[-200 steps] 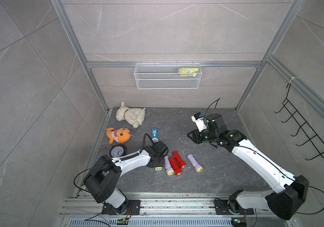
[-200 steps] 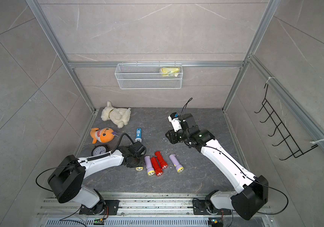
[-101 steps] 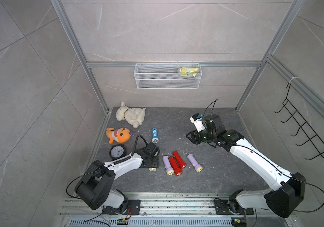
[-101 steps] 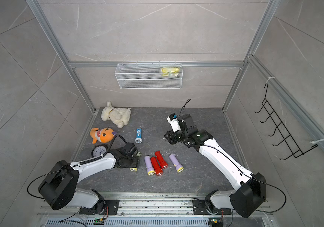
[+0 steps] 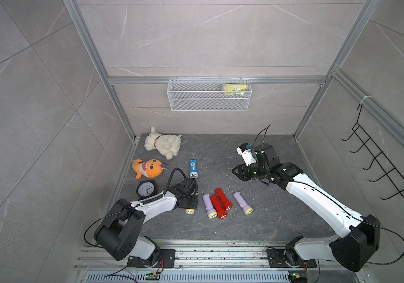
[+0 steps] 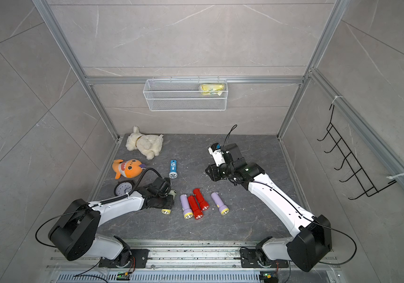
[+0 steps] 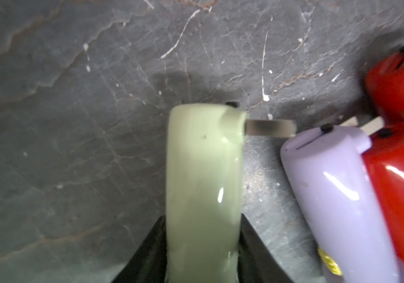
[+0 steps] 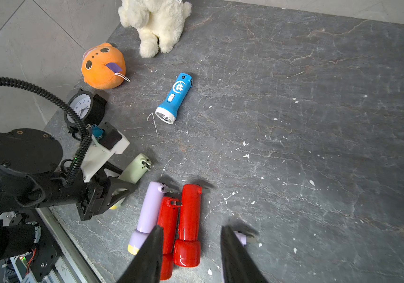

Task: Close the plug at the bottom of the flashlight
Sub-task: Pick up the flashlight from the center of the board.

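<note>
Got the left gripper (image 7: 202,216) closing around the pale green flashlight (image 7: 203,159), low on the slate floor (image 5: 281,220) toward its left edge, not far from the clock (image 5: 146,190). Can see the plug (image 7: 269,127) poking out sideways at the butt end, tip just beside the lilac flashlight (image 7: 338,196). Cramped on that side, with two red flashlights (image 5: 216,208) packed alongside. Got the right gripper (image 8: 191,229) hovering above the floor, jaws apart, nothing in them. Plenty of bare slate on the right.
</note>
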Tool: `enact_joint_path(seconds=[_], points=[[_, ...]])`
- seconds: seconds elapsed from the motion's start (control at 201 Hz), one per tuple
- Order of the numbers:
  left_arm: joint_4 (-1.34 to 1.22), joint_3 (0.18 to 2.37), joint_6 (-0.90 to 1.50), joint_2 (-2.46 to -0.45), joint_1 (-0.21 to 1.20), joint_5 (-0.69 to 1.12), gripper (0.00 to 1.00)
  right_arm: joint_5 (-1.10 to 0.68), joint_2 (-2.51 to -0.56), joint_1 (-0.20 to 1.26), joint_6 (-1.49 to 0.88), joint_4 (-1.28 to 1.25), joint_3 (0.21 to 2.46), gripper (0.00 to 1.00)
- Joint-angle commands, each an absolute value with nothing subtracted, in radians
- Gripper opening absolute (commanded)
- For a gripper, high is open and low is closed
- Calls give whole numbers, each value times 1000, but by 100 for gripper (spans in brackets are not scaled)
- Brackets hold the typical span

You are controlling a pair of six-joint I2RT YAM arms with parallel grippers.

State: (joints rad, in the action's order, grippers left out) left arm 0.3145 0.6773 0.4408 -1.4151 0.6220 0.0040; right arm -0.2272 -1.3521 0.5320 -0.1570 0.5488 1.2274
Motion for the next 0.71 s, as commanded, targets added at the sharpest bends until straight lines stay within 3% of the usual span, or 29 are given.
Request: enact_joint_path(seconds=[0.0, 0.264, 0.528, 0.702], points=[[319, 667, 386, -1301, 614, 6, 30, -219, -1345, 536, -154, 526, 1238, 42], [284, 663, 359, -1143, 604, -3, 0, -225, -1353, 537, -154, 522, 1253, 42], [165, 730, 170, -973, 599, 79, 0, -347, -1350, 535, -140, 432, 1272, 43], [123, 864, 7, -1005, 544, 464, 0, -541, -1392, 527, -117, 330, 1325, 43]])
